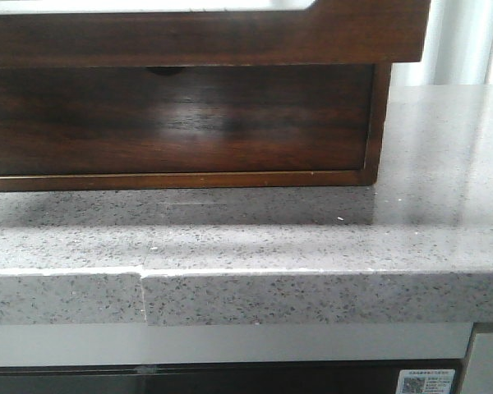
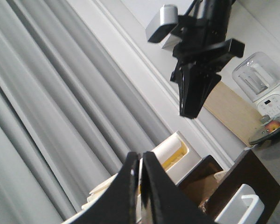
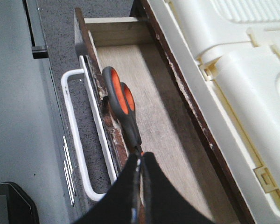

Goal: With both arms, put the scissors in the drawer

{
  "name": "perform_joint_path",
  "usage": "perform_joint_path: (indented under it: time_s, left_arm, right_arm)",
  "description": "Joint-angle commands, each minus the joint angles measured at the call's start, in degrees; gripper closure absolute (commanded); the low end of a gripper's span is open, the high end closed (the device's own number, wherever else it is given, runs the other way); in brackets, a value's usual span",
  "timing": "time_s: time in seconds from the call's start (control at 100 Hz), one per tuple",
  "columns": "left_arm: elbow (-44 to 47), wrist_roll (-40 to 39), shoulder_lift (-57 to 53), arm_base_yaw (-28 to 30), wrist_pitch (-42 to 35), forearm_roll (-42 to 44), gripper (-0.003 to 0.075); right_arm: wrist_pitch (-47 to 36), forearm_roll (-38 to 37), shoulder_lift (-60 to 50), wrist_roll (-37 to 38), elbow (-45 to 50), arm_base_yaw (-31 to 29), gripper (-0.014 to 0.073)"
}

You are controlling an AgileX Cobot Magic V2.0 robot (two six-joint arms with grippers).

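In the right wrist view my right gripper [image 3: 141, 161] is shut on the blades of the scissors [image 3: 120, 105]. Their grey handles with orange inserts hang over the open drawer [image 3: 151, 112], close to its front wall, which carries a white bar handle [image 3: 71, 126]. In the front view the drawer front [image 1: 205, 37] juts out at the top, with its white handle along the upper edge; no gripper shows there. My left gripper [image 2: 141, 161] is shut with nothing in it, raised and facing the curtains. The right gripper [image 2: 192, 105] hangs above it, pointing down.
A lower drawer [image 1: 177, 119] with a small half-round notch is closed. A cream plastic box [image 3: 233, 70] lies on the cabinet beside the open drawer. The speckled grey countertop [image 1: 246, 246] has its edge in front. A white appliance [image 2: 263, 84] stands at the back.
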Motion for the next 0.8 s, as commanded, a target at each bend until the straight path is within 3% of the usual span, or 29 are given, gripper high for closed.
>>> perform_joint_path:
  time_s: [0.0, 0.2, 0.4, 0.79]
  left_arm:
    - [-0.55, -3.87, -0.87, -0.29, 0.26, -1.53, 0.0742]
    - [1.83, -13.81, -2.86, -0.29, 3.63, -1.49, 0.0742]
    - [6.09, -13.94, -3.24, -0.29, 4.05, -2.14, 0.0742]
    - [10.87, -21.10, -3.24, -0.29, 4.04, -4.41, 0.0742]
  right_arm:
    - [-3.31, 1.09, -3.31, 1.76, -1.76, 0.00, 0.0654]
    - [-3.57, 1.09, -8.63, 3.38, -0.55, 0.00, 0.0635]
    - [-6.42, 1.09, -15.99, 3.38, 5.56, 0.00, 0.0635]
    - [-26.10, 1.09, -37.27, 3.38, 32.50, 0.00, 0.0635]
